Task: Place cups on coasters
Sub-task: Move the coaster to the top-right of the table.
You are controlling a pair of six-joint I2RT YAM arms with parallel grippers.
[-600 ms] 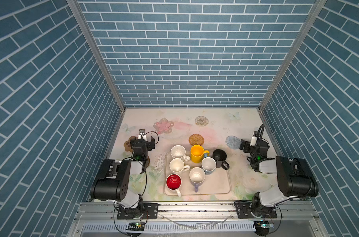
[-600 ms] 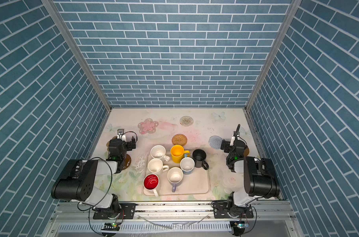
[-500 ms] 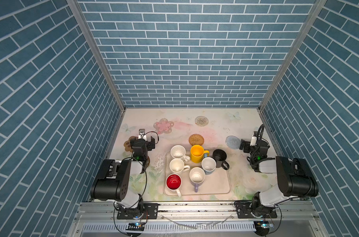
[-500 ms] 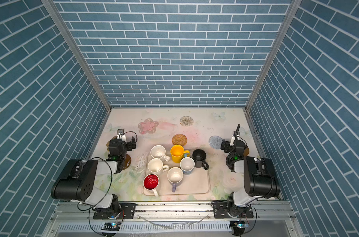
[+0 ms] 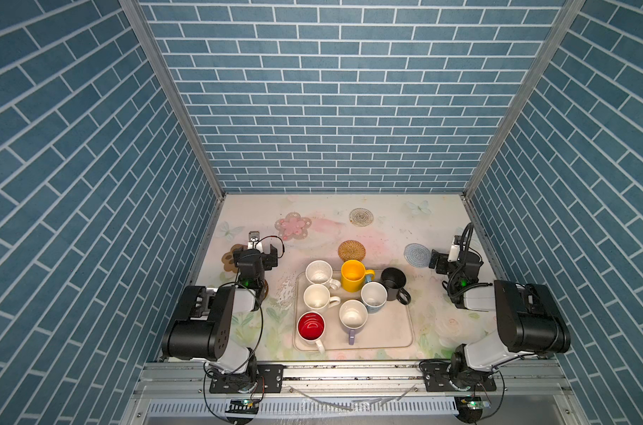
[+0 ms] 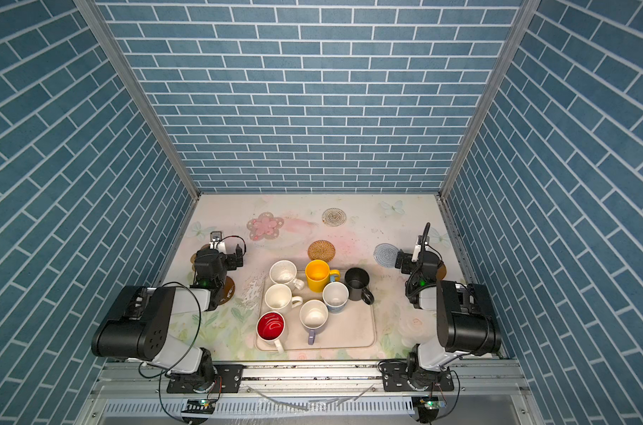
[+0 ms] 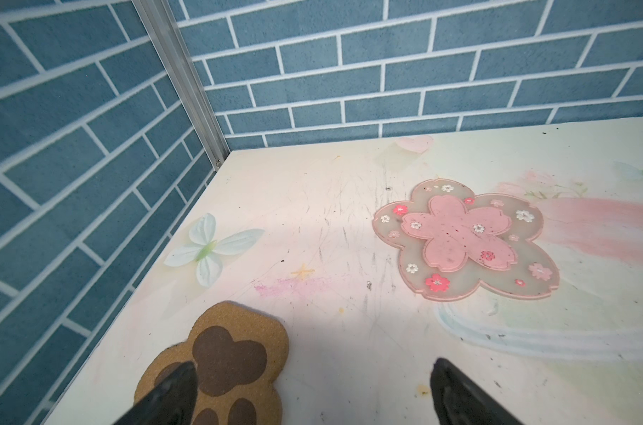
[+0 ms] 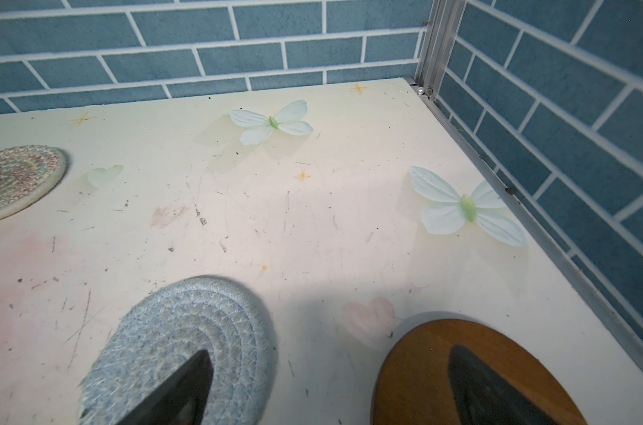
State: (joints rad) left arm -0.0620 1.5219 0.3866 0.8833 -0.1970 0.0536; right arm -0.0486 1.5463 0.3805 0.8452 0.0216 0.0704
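Observation:
Several cups stand on a cream tray (image 5: 393, 333): two cream-white (image 5: 318, 271) (image 5: 316, 296), yellow (image 5: 352, 274), light blue (image 5: 374, 296), lavender (image 5: 353, 316) and red-inside (image 5: 311, 327). The black cup (image 5: 393, 281) sits at the tray's far right corner. All coasters are bare: pink flower (image 7: 460, 239), tan paw (image 7: 231, 353), rattan round (image 5: 351, 251), pale woven round (image 5: 361, 216), blue woven round (image 8: 187, 342), brown disc (image 8: 423, 368). My left gripper (image 7: 312, 364) is open and empty, one finger over the paw. My right gripper (image 8: 330, 351) is open and empty, straddling the blue round and the brown disc.
Blue brick walls close in the table on three sides, with metal corner posts (image 7: 187, 84). Both arms are folded low at the table's left (image 5: 217, 316) and right (image 5: 522, 316) edges. A second brown disc (image 6: 228, 289) lies partly under the left arm.

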